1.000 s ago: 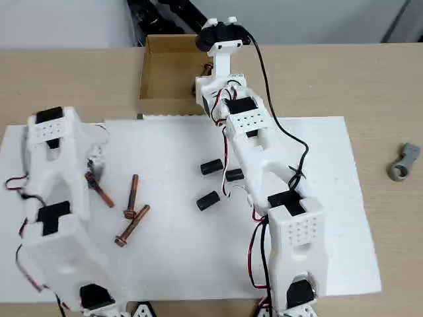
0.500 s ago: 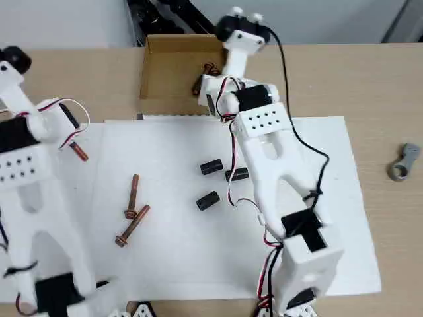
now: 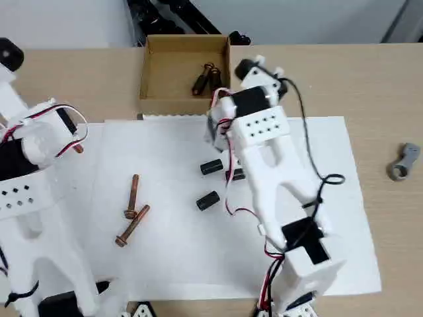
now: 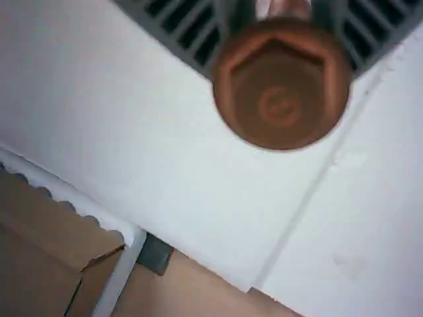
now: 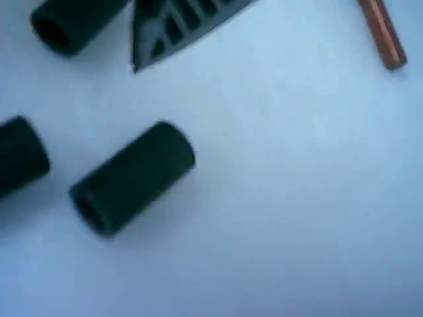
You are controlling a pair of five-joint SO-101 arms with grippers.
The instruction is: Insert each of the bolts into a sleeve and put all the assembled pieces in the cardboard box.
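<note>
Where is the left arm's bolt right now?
The bolt sits in the left gripper, over the white sheet's left side in the high view.

The left gripper (image 3: 66, 129) has lifted one bolt (image 4: 281, 86) off the sheet (image 3: 165, 264). The right gripper (image 3: 213, 129) has drawn back out of the cardboard box (image 3: 149, 72), leaving the assembled pieces (image 3: 207, 78) inside it, and now hangs over the sleeves (image 5: 132, 178).

Wooden table (image 3: 370, 79) under a white sheet (image 3: 178, 261), cardboard box (image 3: 165, 74) and grey part (image 3: 403, 162)
</note>
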